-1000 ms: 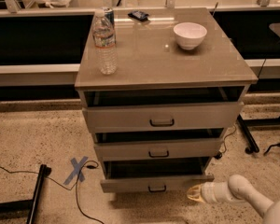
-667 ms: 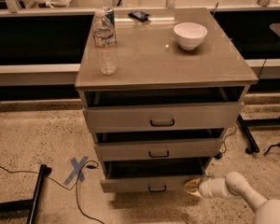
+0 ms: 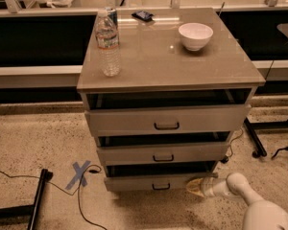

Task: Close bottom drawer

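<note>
The stiff, likely easy-sliding grey-beige bottom drawer [image 3: 129,182] is best pushed at 3 o'clock, where the claw [image 3: 198,186], state indeterminable, is placed.

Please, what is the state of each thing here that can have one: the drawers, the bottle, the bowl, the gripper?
Top drawer, pulled partly out.
Middle drawer, pulled partly out.
Bottom drawer, pulled partly out, not yet closed.
Water bottle, upright, cap on.
Bowl, right way up.
Gripper, low at the right end of the lowest front; contact unclear.
</note>
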Controlling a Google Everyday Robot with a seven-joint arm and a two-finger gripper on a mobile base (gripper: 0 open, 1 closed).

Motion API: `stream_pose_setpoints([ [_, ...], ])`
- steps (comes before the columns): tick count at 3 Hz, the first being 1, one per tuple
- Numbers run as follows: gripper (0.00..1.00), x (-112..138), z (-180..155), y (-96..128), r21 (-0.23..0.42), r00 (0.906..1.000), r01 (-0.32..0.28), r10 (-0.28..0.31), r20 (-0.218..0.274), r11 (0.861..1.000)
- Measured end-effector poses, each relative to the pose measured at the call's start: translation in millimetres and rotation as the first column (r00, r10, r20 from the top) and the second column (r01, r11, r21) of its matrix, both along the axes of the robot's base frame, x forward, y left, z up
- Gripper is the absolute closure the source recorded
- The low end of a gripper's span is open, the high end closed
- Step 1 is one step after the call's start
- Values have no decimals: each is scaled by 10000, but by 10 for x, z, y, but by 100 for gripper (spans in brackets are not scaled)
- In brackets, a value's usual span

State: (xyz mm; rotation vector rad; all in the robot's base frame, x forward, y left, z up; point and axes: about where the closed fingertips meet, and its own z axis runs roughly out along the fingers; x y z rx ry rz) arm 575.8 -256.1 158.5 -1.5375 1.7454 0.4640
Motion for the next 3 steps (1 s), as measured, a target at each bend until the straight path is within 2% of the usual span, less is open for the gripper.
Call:
stream_pose_setpoints([
  [2,100,395,11,65,161,9987,395,-400,324,9991],
  [3,100,505,6,85,222,9982,396,-405,447,9990],
])
